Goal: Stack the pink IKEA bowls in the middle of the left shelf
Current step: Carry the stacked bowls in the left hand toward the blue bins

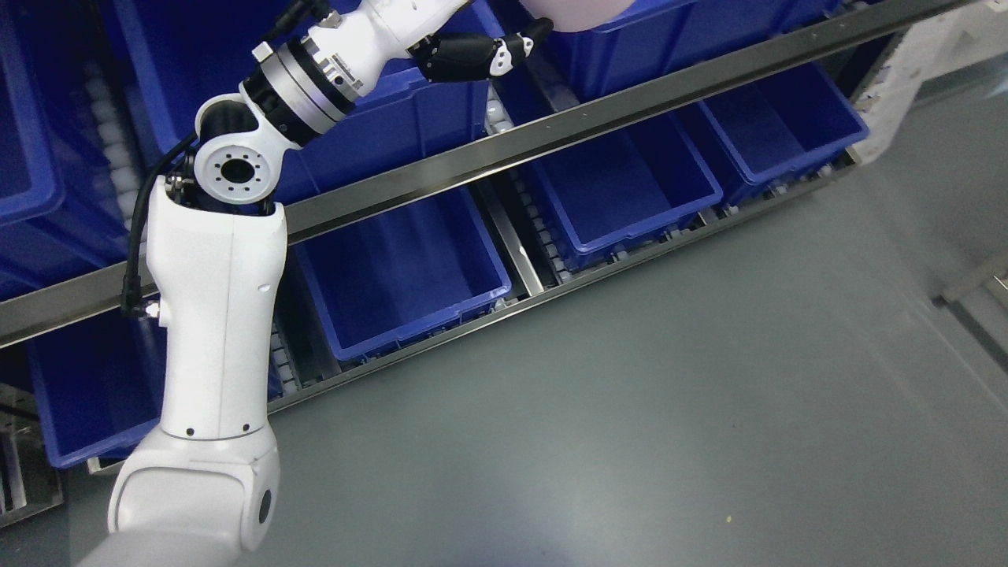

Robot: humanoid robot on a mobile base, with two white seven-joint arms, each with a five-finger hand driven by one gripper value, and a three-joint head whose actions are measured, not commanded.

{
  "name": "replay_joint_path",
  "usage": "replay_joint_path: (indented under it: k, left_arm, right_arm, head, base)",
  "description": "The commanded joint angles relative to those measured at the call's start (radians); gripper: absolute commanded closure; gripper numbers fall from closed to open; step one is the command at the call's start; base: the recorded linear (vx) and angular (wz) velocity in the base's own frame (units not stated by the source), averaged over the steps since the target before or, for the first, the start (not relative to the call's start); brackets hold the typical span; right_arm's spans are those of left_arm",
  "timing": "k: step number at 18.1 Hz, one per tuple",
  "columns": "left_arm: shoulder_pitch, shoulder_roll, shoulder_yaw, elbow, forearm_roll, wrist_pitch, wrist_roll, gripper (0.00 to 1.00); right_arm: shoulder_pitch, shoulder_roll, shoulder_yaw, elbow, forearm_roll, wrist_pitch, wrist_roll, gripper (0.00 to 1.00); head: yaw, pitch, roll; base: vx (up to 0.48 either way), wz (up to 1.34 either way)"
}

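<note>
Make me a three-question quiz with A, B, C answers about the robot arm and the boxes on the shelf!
1. Where does the left hand reach?
A. Down to the floor
B. Up to the upper shelf level, by a pale pink bowl at the picture's top edge
C. Into a bottom bin

2. What colour are the bins on the shelf?
A. Blue
B. Green
C. Yellow

3. What is inside the lower-row bin nearest the arm?
A. Bowls
B. Water
C. Nothing that shows

Answers:
1. B, the white arm rises from the lower left and its dark hand ends at the top, next to the bowl.
2. A, every bin in view is blue.
3. C, its blue floor shows bare.

Whether the hand grips the bowl cannot be told.
</note>
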Motion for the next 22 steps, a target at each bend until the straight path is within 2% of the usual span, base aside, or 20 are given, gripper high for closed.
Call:
replay_joint_path:
  k: [1, 3, 7, 11, 15, 17, 20, 22]
  left_arm:
    - [-0.022, 0.017, -0.045, 0.000, 0.002, 0.001, 0.002, 0.96]
    - [-0.031, 0.017, -0.049, 0.000, -0.001, 0.015, 0.002, 0.96]
    - [-0.119, 0.017, -0.042, 0.019, -0.009, 0.105, -0.011, 0.96]
    - [-0.149, 0.017, -0.011, 0.155, -0.043, 0.125, -0.020, 0.96]
    - [-0.186, 0.124, -0.036, 0.299, -0.058, 0.127, -0.034, 0.96]
    - [-0.197, 0.127, -0.062, 0.332, -0.084, 0.127, -0.089, 0.96]
    - [-0.211, 0.127, -0.069, 0.364, -0.090, 0.130, -0.100, 0.96]
    - [-0.216, 0.111, -0.118, 0.422, -0.106, 0.128, -0.118, 0.95]
  right_arm:
    - [0.000, -0.017, -0.009, 0.000, 0.008, 0.001, 0.001, 0.00]
    - [0.000, -0.017, -0.009, 0.000, 0.008, 0.001, -0.001, 0.00]
    - [0.000, -0.017, -0.011, 0.000, 0.008, 0.001, 0.001, 0.00]
    - [0.000, -0.017, -0.011, 0.000, 0.008, 0.001, 0.001, 0.00]
    - [0.000, -0.017, -0.011, 0.000, 0.008, 0.001, -0.001, 0.00]
    - [0.000, -0.017, -0.011, 0.000, 0.008, 0.001, -0.001, 0.00]
    - [0.000, -0.017, -0.011, 0.000, 0.008, 0.001, -0.001, 0.00]
    - [0.000, -0.017, -0.011, 0.000, 0.008, 0.001, -0.001, 0.00]
  head:
    - [0.0000, 0.000, 0.000]
    - [0.0000, 0.000, 0.000]
    - [0.0000, 0.000, 0.000]
    - [0.0000, 0.000, 0.000]
    - [0.0000, 0.000, 0.000]
    - [0.0000, 0.000, 0.000]
    - [0.0000, 0.000, 0.000]
    - [0.0000, 0.000, 0.000]
  base:
    - [0.075, 0.60]
    - [0.074, 0.53]
    - [0.072, 0.38]
    - [0.071, 0.29]
    - [0.071, 0.24]
    - [0.064, 0.16]
    - [0.055, 0.09]
    - [0.060, 0.00]
